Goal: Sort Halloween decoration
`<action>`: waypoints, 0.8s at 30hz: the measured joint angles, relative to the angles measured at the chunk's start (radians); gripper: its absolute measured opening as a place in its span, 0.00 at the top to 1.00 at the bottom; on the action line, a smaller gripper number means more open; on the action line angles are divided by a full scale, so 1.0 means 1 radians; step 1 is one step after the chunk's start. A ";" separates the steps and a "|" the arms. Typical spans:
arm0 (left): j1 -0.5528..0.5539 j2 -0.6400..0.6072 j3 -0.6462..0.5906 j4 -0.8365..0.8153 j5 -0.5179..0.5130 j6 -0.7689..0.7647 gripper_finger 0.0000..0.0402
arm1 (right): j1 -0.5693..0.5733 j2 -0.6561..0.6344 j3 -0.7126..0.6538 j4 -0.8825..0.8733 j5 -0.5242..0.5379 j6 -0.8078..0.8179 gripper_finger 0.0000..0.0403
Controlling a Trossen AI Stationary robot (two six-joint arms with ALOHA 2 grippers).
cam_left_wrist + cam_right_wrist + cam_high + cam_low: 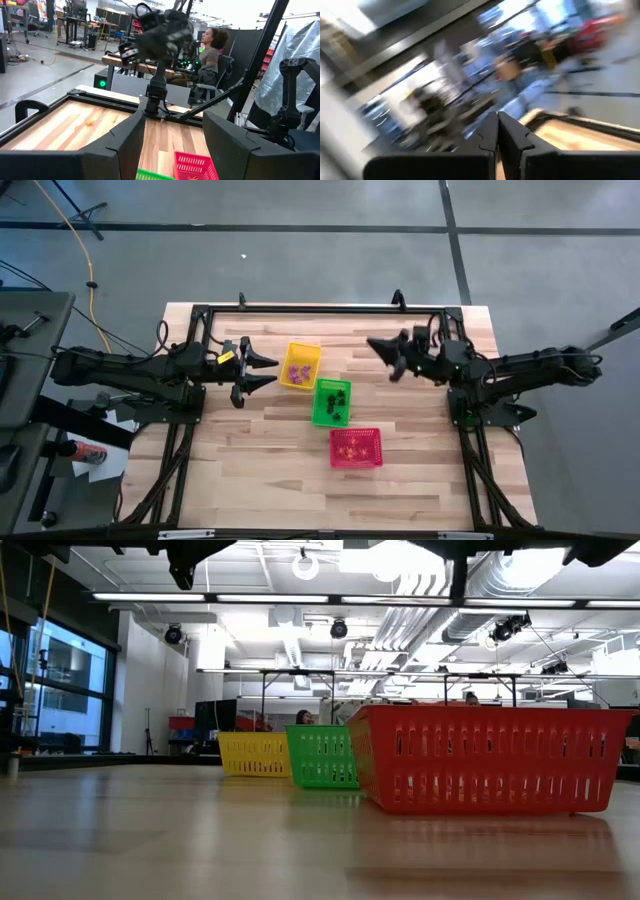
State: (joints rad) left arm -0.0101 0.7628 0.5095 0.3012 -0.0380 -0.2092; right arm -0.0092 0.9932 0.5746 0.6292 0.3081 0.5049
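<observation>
Purple trinkets (298, 372) sit in the yellow basket (303, 352), black ones (337, 402) in the green basket (323, 418) and orange ones (352, 450) in the red basket (371, 436), left gripper (268, 370) partly open at nine o'clock, right gripper (374, 344) pinched empty at two o'clock.

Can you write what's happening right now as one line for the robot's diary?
left gripper: open, beside yellow basket | right gripper: shut, empty | green basket, red basket: trinkets inside
</observation>
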 joint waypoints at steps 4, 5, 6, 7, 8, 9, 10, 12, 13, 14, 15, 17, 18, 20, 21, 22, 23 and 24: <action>0.000 0.000 0.000 0.000 0.000 0.000 0.53 | -0.054 0.000 0.060 -0.160 0.110 0.083 0.94; 0.000 0.000 0.000 0.000 0.000 0.000 0.53 | -0.077 0.000 0.091 -0.252 0.110 0.106 0.91; 0.000 0.000 0.000 0.000 0.000 0.000 0.53 | -0.104 0.001 0.126 -0.358 0.110 0.132 0.88; 0.000 0.000 0.000 0.000 0.000 0.000 0.53 | -0.133 0.006 0.165 -0.477 0.110 0.156 0.85; 0.000 0.000 0.000 0.000 0.000 0.000 0.53 | -0.165 0.016 0.206 -0.588 0.112 0.176 0.82; 0.000 0.000 0.000 -0.001 0.000 -0.001 0.53 | -0.196 0.027 0.249 -0.708 0.113 0.190 0.79; 0.000 0.000 0.000 0.000 0.000 -0.001 0.53 | -0.230 0.041 0.290 -0.828 0.119 0.200 0.75; 0.000 0.000 0.000 -0.002 0.000 -0.001 0.53 | -0.296 0.081 0.372 -1.035 0.129 0.203 0.69; 0.000 0.000 0.000 -0.002 0.000 -0.001 0.53 | -0.331 0.105 0.408 -1.130 0.133 0.203 0.66; 0.000 0.000 0.000 -0.002 0.000 -0.001 0.53 | -0.366 0.130 0.436 -1.209 0.134 0.205 0.63; 0.000 0.000 0.000 -0.004 0.000 -0.001 0.53 | -0.398 0.156 0.459 -1.271 0.133 0.210 0.61; 0.000 0.000 0.000 -0.006 0.000 -0.001 0.53 | -0.460 0.206 0.489 -1.353 0.125 0.231 0.57; 0.000 0.000 0.000 -0.005 0.000 -0.001 0.53 | -0.493 0.230 0.494 -1.376 0.113 0.243 0.55; 0.000 0.000 0.000 -0.006 0.000 -0.001 0.53 | -0.554 0.279 0.491 -1.402 0.073 0.263 0.54; 0.000 0.000 0.000 -0.006 0.000 -0.001 0.53 | -0.584 0.305 0.485 -1.403 0.044 0.267 0.54; 0.000 0.000 0.000 -0.006 0.000 -0.001 0.53 | -0.614 0.330 0.478 -1.403 0.014 0.275 0.54; 0.000 0.000 0.000 -0.006 0.000 -0.001 0.53 | -0.643 0.358 0.471 -1.405 -0.029 0.282 0.54; 0.000 0.000 0.000 -0.006 0.000 -0.001 0.53 | -0.668 0.385 0.465 -1.407 -0.073 0.281 0.54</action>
State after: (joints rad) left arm -0.0097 0.7628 0.5095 0.2952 -0.0376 -0.2097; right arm -0.6776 1.3787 1.0397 -0.7775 0.2352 0.7861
